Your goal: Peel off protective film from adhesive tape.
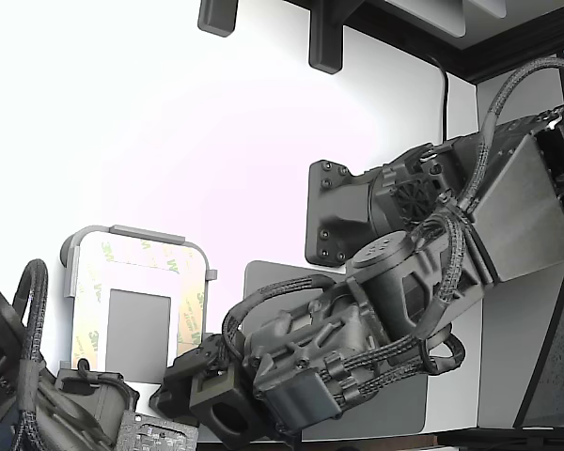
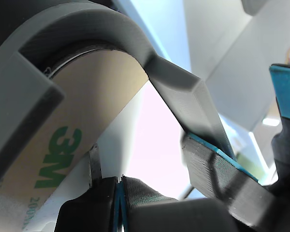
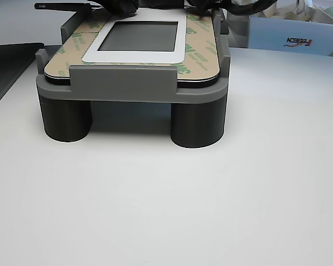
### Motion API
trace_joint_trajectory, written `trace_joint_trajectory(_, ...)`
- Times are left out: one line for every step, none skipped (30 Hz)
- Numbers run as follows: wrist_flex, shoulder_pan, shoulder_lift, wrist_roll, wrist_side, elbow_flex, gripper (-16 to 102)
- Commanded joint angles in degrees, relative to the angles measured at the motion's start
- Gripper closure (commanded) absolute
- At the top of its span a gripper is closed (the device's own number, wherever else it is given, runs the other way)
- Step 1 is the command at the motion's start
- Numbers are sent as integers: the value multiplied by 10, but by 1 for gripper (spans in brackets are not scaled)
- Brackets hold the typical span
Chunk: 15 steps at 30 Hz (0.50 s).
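The protective film [image 1: 94, 301] lies in cream strips with green 3M logos around a small dark grey rectangle [image 1: 136, 334] on the light grey tray [image 1: 136, 233]. The adhesive tape is covered by the film. My gripper [image 1: 199, 381] sits at the tray's near right corner in the exterior view. The wrist view shows the film [image 2: 63, 159] very close under the tray's curved rim [image 2: 135, 43], with dark, teal-edged fingers [image 2: 217, 179] just beside it. How the jaws stand is unclear. The other view shows the film [image 3: 200, 61] lying flat.
A second arm [image 1: 38, 395] rests at the exterior view's lower left, by the tray. A dark grey mat [image 1: 273, 282] lies under my arm. The tray stands on dark round legs [image 3: 66, 119]. A box [image 3: 288, 33] stands behind it.
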Motion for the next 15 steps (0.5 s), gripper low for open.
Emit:
trace_joint_trajectory(1,-4,11,3,0,-17,97)
trace_joint_trajectory(2,-4,11,3,0,-17,97)
trace_joint_trajectory(4,-4,11,3,0,-18,97)
trace_joint_trajectory(4,-4,11,4,0,-18,97)
trace_joint_trajectory(5,-4,12,4,0,-18,97)
trace_joint_trajectory(5,-4,12,6,1,-18,97)
trace_joint_trajectory(5,-4,12,7,1,-18,97)
trace_joint_trajectory(6,-4,13,9,1,-18,97)
trace_joint_trajectory(6,-4,13,11,2,-19,97)
trace_joint_trajectory(6,-4,13,11,2,-19,97)
trace_joint_trajectory(6,-4,13,13,2,-20,97)
trace_joint_trajectory(6,-4,13,15,2,-20,97)
trace_joint_trajectory(4,-4,13,17,2,-20,97)
trace_joint_trajectory(4,-4,13,18,2,-21,97)
trace_joint_trajectory(3,-4,13,20,2,-21,97)
